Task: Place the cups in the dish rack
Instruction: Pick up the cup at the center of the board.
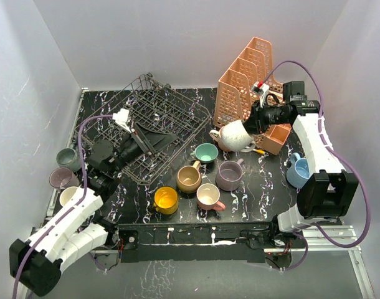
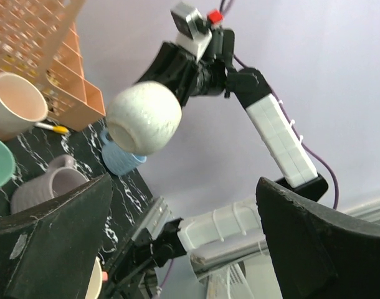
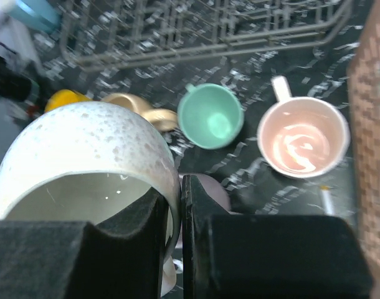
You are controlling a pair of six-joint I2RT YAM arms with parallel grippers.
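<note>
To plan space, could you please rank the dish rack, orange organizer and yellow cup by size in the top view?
1. dish rack
2. orange organizer
3. yellow cup, clearly smallest

Dish rack (image 1: 177,115) back-left on table (image 1: 265,193), organizer (image 1: 243,84) back-right. Cup cluster (image 1: 189,179) before and between them. Three cups (image 1: 64,179) left of rack; lone cup (image 1: 298,172) at right edge; raised cup (image 1: 235,134) before organizer.
</note>
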